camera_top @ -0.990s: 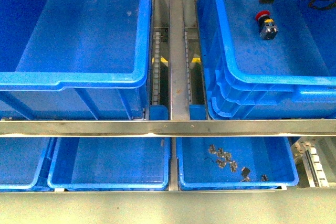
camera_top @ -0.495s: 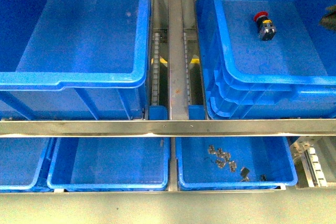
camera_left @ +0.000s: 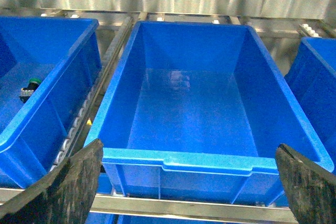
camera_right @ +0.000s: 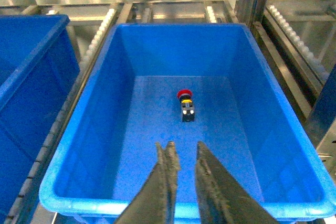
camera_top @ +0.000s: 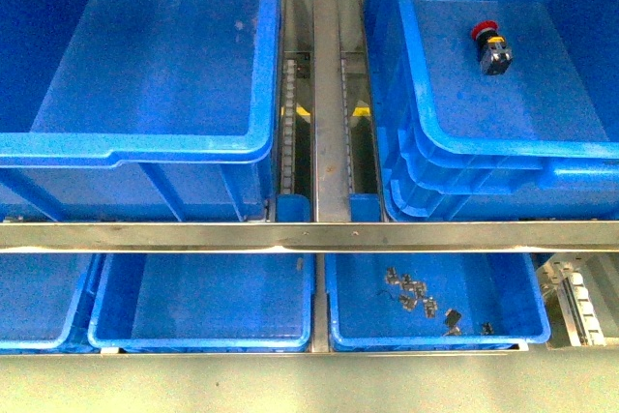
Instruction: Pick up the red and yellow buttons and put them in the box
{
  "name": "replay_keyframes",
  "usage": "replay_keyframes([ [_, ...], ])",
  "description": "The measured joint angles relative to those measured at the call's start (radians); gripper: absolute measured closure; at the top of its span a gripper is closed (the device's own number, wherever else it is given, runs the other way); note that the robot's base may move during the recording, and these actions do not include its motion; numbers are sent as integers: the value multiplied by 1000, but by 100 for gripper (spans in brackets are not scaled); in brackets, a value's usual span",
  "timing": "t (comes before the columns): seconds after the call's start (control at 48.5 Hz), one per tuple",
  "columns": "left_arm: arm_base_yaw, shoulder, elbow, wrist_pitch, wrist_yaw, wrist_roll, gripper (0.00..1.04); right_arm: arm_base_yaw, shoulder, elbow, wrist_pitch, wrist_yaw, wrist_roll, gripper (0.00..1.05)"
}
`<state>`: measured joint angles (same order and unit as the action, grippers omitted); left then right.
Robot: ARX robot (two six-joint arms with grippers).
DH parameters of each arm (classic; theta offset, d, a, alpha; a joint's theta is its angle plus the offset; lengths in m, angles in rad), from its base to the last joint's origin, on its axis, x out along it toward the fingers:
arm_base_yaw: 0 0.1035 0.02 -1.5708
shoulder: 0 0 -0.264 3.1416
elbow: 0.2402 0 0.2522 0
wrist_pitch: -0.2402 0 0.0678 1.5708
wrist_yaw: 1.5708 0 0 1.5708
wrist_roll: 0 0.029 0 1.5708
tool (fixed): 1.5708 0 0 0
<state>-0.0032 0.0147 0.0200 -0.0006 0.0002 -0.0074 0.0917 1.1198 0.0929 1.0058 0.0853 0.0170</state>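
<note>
Red-capped push-button on black body [camera_top: 490, 46] lies alone on floor of deep blue plastic crate [camera_top: 503, 150], near far wall. Right gripper [camera_right: 182, 182] now out of front view, withdrawn above near rim, jaws slightly apart, empty: drop looks done. Left gripper [camera_left: 184, 192] wide apart, empty.

Materials and finish
Box [camera_top: 455, 147]: smooth blue plastic, slight sheen. Left crate [camera_top: 145, 147]: the same, glossier floor. Rail [camera_top: 309, 235]: brushed metal. Button [camera_top: 491, 46]: glossy red cap, black body.

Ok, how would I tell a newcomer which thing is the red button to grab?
Start at the big deep blue crate on the upper shelf, right of the metal roller track. The red button lies alone on its floor: a red cap on a black body with a yellow band. The other big crate, left of the track, holds nothing visible.
</note>
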Motion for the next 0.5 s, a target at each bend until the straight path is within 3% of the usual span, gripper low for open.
replay_keyframes([
  [0.206,0,0,0,0,0,0,8,-88,-201,-51,-147,-78,-11,101],
  [0.495,0,0,0,0,0,0,8,-89,-414,-71,-325,-83,-11,101],
])
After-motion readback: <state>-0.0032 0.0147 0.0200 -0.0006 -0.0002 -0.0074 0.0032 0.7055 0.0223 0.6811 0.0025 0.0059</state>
